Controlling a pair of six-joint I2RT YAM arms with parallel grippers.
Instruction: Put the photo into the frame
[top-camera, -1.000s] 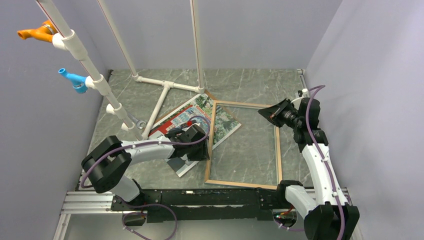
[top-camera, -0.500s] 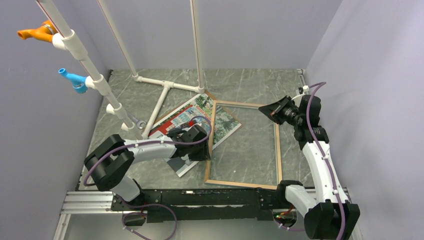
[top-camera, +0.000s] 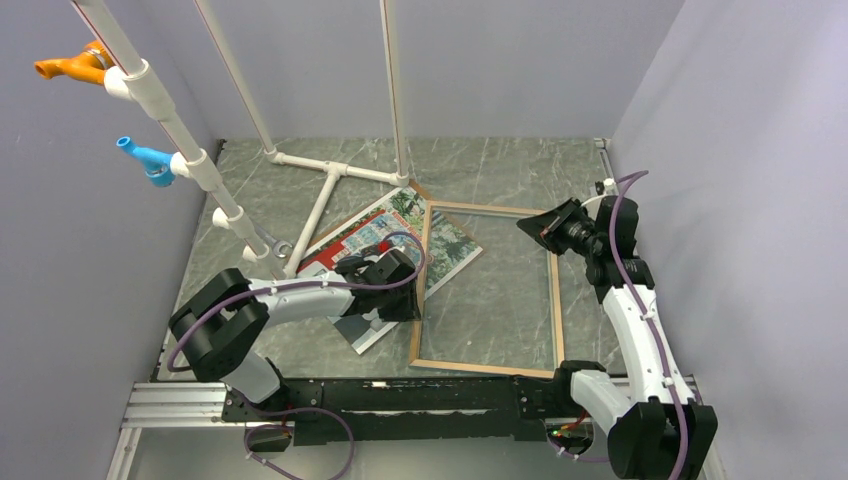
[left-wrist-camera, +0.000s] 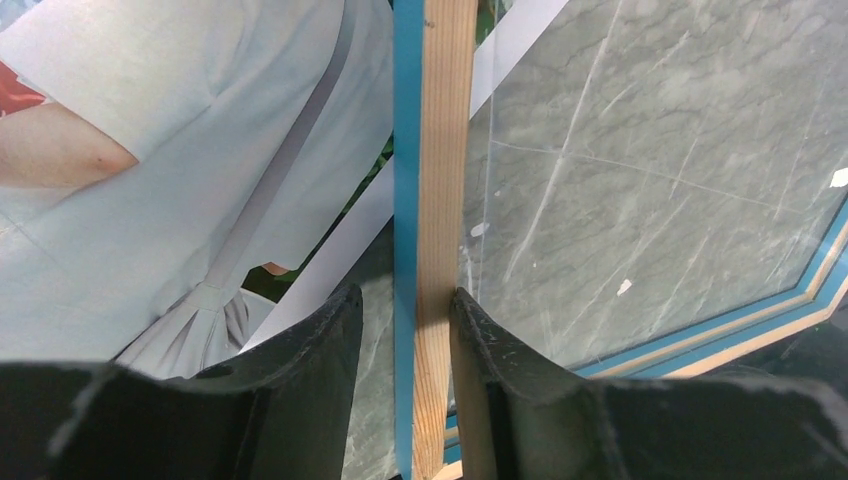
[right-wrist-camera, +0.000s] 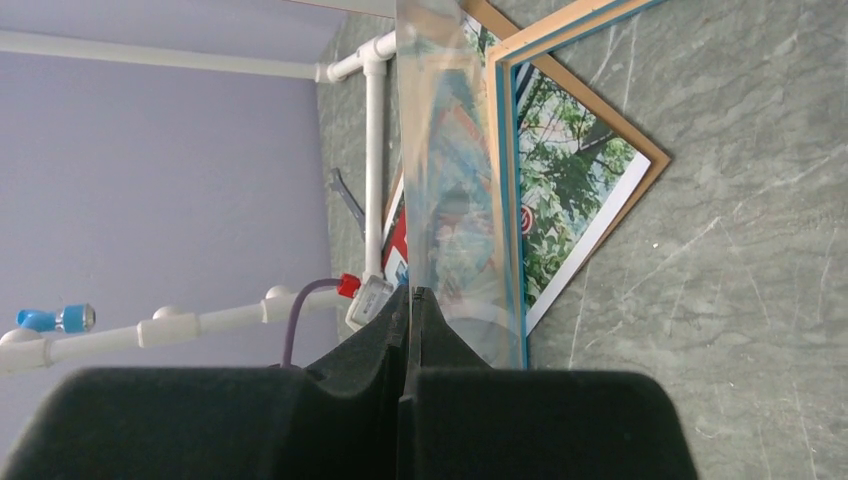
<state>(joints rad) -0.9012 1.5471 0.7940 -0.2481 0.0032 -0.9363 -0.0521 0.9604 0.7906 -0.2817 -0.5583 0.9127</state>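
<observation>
Grey marbled table (top-camera: 500, 165): frame (top-camera: 485, 368), photo (top-camera: 375, 238), pipe stand (top-camera: 320, 205)

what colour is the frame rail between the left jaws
The frame is light wood with a bright blue edge, clearest in left wrist view.

The frame (top-camera: 557, 300) lies flat at the table's 3 o'clock side. The photo (top-camera: 380, 235) lies at its 10 o'clock on the backing board (top-camera: 414, 186), one corner under the frame's left rail. The pipe stand (top-camera: 330, 180) stands at the photo's 11 o'clock.
</observation>
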